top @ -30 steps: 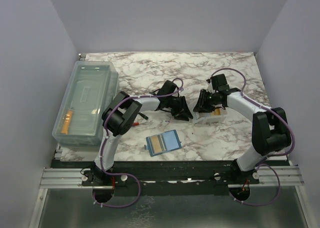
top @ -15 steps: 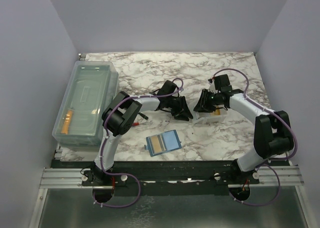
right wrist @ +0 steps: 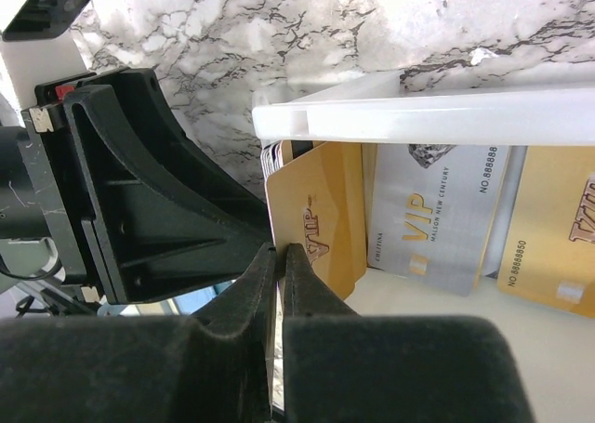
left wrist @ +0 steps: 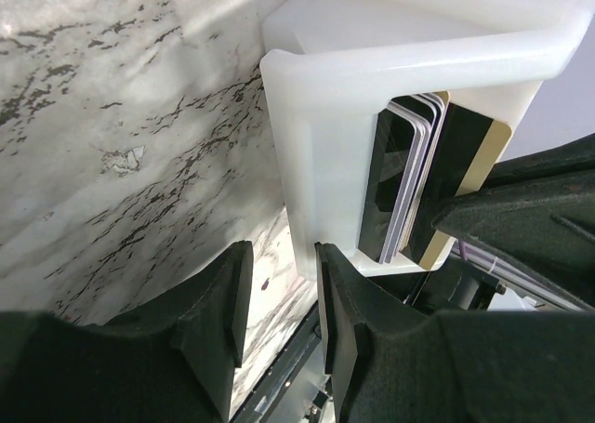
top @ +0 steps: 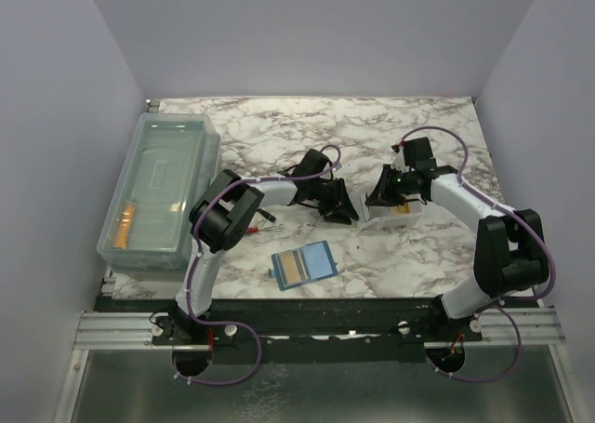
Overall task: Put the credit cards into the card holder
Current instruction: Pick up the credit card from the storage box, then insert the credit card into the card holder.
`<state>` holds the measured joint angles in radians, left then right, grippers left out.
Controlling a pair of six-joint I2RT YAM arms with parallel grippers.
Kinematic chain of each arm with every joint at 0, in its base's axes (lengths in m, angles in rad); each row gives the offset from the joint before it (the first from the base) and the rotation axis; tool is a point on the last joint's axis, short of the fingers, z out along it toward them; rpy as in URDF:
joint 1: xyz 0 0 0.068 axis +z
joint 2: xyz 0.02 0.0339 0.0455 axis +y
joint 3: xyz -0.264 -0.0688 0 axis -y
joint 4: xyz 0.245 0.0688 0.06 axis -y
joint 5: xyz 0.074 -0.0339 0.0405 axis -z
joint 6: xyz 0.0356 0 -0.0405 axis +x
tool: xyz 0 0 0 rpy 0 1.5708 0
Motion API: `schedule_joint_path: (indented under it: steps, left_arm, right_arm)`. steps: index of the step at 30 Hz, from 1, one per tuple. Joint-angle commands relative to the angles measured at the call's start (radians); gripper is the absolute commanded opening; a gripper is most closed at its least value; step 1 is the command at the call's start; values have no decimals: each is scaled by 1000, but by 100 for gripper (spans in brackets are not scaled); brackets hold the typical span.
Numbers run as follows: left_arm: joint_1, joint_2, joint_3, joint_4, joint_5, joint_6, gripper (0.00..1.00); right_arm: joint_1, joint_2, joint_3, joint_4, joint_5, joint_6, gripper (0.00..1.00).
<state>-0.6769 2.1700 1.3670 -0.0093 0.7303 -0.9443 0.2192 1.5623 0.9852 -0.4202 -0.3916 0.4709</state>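
You are part way through the job. The blue card holder (top: pixel 307 263) lies open on the table (top: pixel 279 135), near the front edge and between the two arms. The first card (top: pixel 292 270), a gold one, lies on its left half. From so high up I cannot be sure it is pushed right into a pocket, but it looks done.

More cards are left in the white tray (right wrist: pixel 418 116), which sits further back, well apart from the card holder. Your right gripper (right wrist: pixel 279 256) is in the tray and its two fingers are pinched tight on the top edge of the next card (right wrist: pixel 321 209), a gold one that stands up against the tray wall. Beside it lie a silver card (right wrist: pixel 437 223) and the other gold card (right wrist: pixel 558 228).

Your left gripper (left wrist: pixel 282 256) is at the tray's outer wall with its fingers partly apart. You cannot tell if they press on the wall or just sit by it.

So you have to lift the next card out, carry it to the card holder and slide it in. Then the rest follow.
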Motion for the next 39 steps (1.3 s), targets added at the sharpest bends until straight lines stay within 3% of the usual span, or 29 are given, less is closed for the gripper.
schedule_joint_path:
  steps: [1,5,9,18,26,29,33,39]
  left_arm:
    - [-5,0,9,5,15,16,40]
    - [-4,-2,7,5,11,17,40]
    - [-3,-21,8,-7,-6,28,41]
    - [22,-157,-1,-144,-96,124,58]
    - [71,-463,-169,-350,-200,277,63]
    - [76,-596,-284,-420,-296,275,62]
    - [86,-730,-441,-445,-351,220,62]
    - [92,-811,-565,-481,-456,129,62]
  right_arm:
    - [-4,-28,-9,-15,-18,2,1]
    - [-6,-31,23,-64,41,-15,0]
    - [-6,-45,79,-145,193,-73,0]
    - [-7,-67,192,-194,299,-207,0]
    - [-5,-220,217,-247,238,-195,0]
    - [-3,-269,205,-259,97,-137,0]
    - [92,-338,26,5,-173,41,0]
    - [351,-299,-206,417,-134,235,0]
